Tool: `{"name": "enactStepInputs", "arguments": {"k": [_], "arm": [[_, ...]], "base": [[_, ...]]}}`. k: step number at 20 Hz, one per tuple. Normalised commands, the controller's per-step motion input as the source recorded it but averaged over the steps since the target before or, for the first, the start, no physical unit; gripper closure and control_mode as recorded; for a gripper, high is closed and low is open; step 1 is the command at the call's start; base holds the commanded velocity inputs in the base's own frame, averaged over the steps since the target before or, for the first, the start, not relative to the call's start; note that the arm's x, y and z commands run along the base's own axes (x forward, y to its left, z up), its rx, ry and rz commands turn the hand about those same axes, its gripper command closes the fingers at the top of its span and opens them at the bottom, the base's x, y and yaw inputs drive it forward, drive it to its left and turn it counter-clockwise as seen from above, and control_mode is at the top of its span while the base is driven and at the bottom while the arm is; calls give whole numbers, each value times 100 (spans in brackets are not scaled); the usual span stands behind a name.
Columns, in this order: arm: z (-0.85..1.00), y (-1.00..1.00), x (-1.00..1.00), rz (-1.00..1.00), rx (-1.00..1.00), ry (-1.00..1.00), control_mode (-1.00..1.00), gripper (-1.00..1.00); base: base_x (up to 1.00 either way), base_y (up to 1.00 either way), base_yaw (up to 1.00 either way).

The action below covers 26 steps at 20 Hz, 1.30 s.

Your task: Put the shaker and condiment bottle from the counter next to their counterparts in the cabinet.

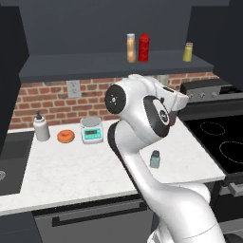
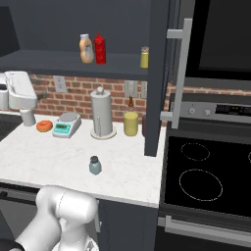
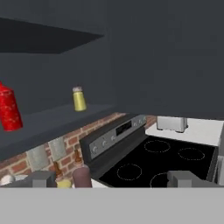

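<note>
The slim orange-tan condiment bottle [image 1: 131, 47] [image 2: 86, 48] stands on the cabinet shelf [image 1: 95, 69], close beside the red squeeze bottle [image 1: 144, 46] [image 2: 100, 48] [image 3: 8, 108]. Farther right on the same board is the yellow-green shaker [image 1: 188, 51] [image 2: 144, 57] [image 3: 79, 99]. The squat blue-grey shaker [image 1: 155, 159] [image 2: 95, 165] stands upright on the white counter [image 1: 71, 171], apart from the arm. My gripper [image 3: 113, 179] is open, its tips wide apart with nothing between them. It is raised above the counter's right end, at about shelf height, and faces the stove and shelf.
On the counter are a white dispenser bottle [image 1: 41, 127], a doughnut [image 1: 66, 136], a kitchen scale [image 1: 91, 129], a paper towel holder [image 2: 102, 115] and a yellow canister [image 2: 130, 123]. An open cabinet door [image 2: 159, 73] hangs by the black stove [image 2: 211, 171]. A toaster [image 3: 171, 123] stands beyond the stove.
</note>
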Motion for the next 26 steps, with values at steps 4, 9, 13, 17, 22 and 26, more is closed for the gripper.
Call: {"name": "enactStepInputs", "arguments": {"k": [4, 9, 13, 17, 22, 26], "arm": [[-42, -16, -27, -4, 0, 0, -100, -100], [-61, -33, -28, 0, 3, -2, -100, -100], [-81, -41, -39, 0, 4, -4, -100, -100], [-87, -38, -51, 0, 1, -5, -100, -100], [-79, -34, -38, -3, 0, -7, -100, -100], [-70, -28, -2, -9, 0, -2, -100, -100]], "base": [[0, 0, 0], [0, 0, 0], [0, 0, 0], [0, 0, 0], [0, 0, 0], [0, 0, 0]]}}
